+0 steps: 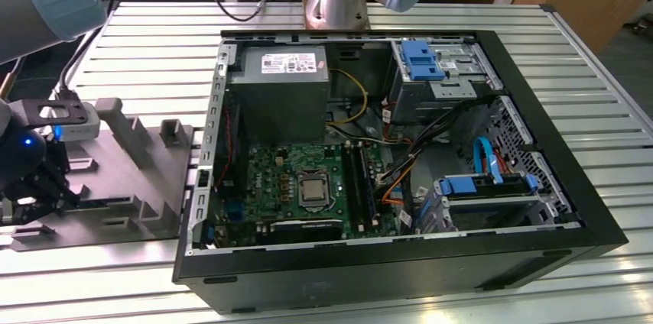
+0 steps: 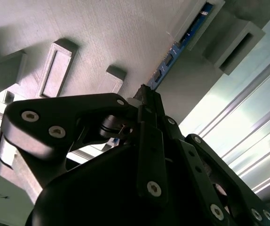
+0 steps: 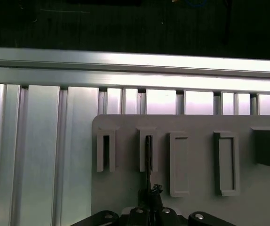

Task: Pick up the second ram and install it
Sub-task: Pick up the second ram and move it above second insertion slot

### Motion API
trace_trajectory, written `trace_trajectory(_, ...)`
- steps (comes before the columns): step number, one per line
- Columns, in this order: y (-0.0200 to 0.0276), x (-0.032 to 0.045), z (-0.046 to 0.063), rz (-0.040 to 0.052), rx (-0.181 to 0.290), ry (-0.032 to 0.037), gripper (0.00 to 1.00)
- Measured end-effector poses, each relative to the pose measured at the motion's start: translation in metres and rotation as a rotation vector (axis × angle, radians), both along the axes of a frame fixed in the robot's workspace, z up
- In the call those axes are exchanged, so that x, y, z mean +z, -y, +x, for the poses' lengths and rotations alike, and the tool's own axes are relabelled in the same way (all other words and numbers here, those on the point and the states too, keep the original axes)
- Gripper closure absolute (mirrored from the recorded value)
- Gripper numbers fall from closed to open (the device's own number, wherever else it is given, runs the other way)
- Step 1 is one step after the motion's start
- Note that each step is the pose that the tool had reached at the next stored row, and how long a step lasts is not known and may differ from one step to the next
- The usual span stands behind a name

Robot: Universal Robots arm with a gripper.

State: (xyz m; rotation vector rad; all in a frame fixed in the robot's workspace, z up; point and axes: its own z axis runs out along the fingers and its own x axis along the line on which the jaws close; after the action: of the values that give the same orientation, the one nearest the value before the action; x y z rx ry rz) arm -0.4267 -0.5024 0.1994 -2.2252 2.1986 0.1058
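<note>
At the exterior view's left, over the slatted worktop [image 1: 153,34], my gripper [image 1: 39,186] hangs above the grey holder tray [image 1: 153,148], well apart from the open computer case [image 1: 408,278] to its right. In both wrist views the gripper [image 2: 143,96] [image 3: 150,195] is drawn in narrow, and I judge it pinched on the near end of the second ram [image 2: 176,49] [image 3: 147,155]. The strip stands on edge with its far end seated in a slotted post of the tray, so the pick looks begun but not lifted. Further right, the green motherboard [image 1: 275,179] waits with its black memory slots [image 1: 357,179]. Carrying and seating the ram are left to do.
</note>
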Motion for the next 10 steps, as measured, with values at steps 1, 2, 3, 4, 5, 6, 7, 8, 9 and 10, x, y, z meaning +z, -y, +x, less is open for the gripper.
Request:
trace_trajectory(1,0.0000,0.0000,0.0000,0.0000,0.000,0.0000,0.87)
trace_trajectory(2,0.0000,-0.0001,0.0000,0.0001,0.000,0.0001,0.87)
trace_trajectory(3,0.0000,-0.0001,0.0000,0.0001,0.000,0.0001,0.87)
trace_trajectory(4,0.0000,-0.0001,0.0001,0.0002,0.000,0.0001,0.87)
trace_trajectory(5,0.0000,-0.0002,0.0002,0.0002,0.000,0.0002,0.87)
trace_trajectory(6,0.0000,-0.0001,0.0004,0.0001,0.000,0.0002,0.87)
trace_trajectory(7,0.0000,0.0003,0.0004,0.0000,0.000,0.0000,0.87)
trace_trajectory(8,0.0000,0.0007,0.0005,0.0000,0.000,0.0000,0.87)
trace_trajectory(9,0.0000,0.0011,0.0005,0.0000,0.000,0.0000,0.87)
trace_trajectory(10,0.0000,0.0013,0.0006,0.0002,0.000,0.0001,0.87)
